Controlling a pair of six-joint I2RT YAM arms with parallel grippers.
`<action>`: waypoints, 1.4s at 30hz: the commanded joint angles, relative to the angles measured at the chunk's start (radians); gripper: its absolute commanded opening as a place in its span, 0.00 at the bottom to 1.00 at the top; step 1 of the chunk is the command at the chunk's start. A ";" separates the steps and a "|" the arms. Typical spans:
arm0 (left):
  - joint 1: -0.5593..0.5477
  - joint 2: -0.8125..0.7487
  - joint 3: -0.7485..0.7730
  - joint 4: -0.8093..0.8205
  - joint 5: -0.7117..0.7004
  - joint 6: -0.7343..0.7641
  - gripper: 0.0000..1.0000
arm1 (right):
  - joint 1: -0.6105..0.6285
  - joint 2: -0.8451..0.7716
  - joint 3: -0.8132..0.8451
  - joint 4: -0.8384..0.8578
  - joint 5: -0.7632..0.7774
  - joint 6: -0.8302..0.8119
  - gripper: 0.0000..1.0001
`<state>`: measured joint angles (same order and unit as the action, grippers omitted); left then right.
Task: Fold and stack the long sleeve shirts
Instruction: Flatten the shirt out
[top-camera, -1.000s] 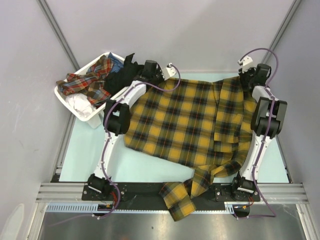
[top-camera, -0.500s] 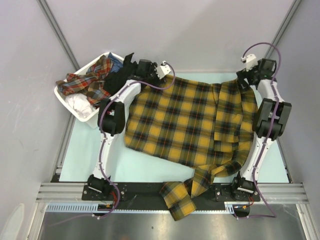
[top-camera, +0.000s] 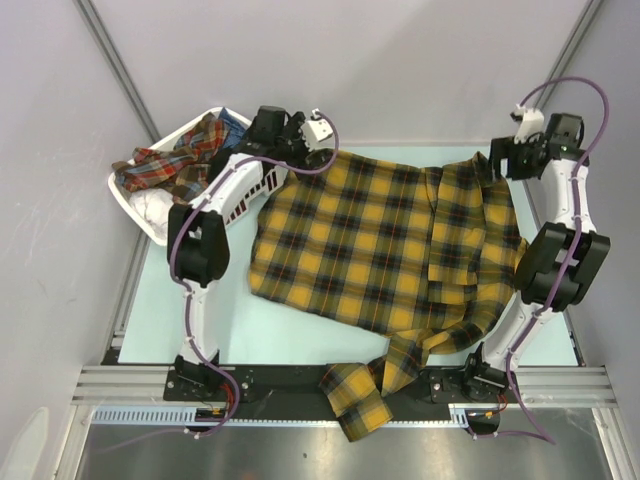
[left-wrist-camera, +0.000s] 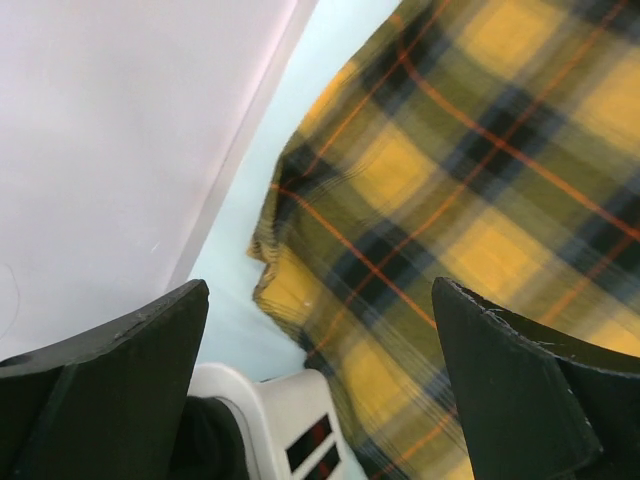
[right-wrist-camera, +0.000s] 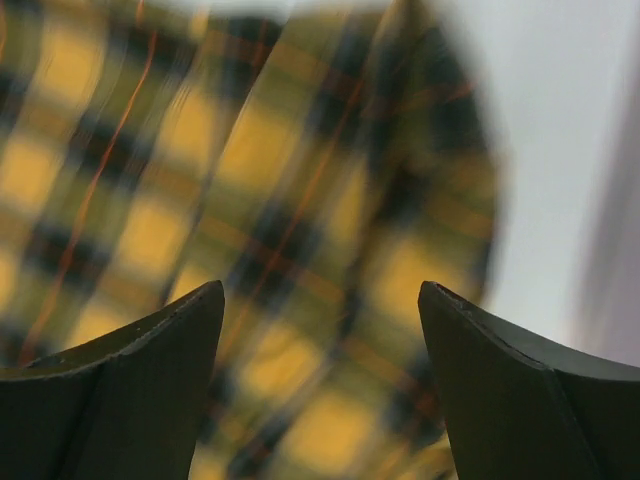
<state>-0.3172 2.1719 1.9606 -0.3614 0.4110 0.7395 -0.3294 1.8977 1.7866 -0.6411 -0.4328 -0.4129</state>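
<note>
**A:** What is different from one second ago?

**B:** Both arms have pulled back from the far edge of the plaid shirt (top-camera: 380, 240). The left gripper (left-wrist-camera: 318, 290) was low at the far left corner. Now it hangs above that corner, close to the white basket (top-camera: 165, 232). The right gripper (right-wrist-camera: 320, 290) has risen and gone outward from the far right corner.

**A:** And the jaws?

**B:** They stand apart on both sides, with nothing between them. The cloth lies below, free.

**A:** Where is the shirt?

**B:** It is spread on the table (top-camera: 190, 310) with one sleeve lying across its body, and it has almost not moved. The other sleeve (top-camera: 360, 395) hangs over the near edge, between the arm bases.

**A:** What does this mean for the task?

**B:** I think the spreading is finished and the shirt has been let go. No fold is made yet. The loose sleeve probably must come in first. More garments wait in the basket.
</note>
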 joint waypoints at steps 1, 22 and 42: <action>0.004 -0.078 -0.019 -0.100 0.136 -0.045 0.98 | -0.017 -0.055 -0.140 -0.117 -0.121 0.212 0.83; 0.036 -0.222 -0.190 -0.097 0.009 -0.261 0.91 | -0.023 -0.129 -0.618 -0.055 -0.103 0.298 0.70; 0.082 0.045 0.096 0.071 -0.262 -0.311 0.82 | -0.022 -0.238 -0.544 -0.074 -0.328 0.339 0.00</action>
<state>-0.2832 2.2417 1.9831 -0.3706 0.1967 0.4442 -0.3553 1.7611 1.1957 -0.6971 -0.6487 -0.0963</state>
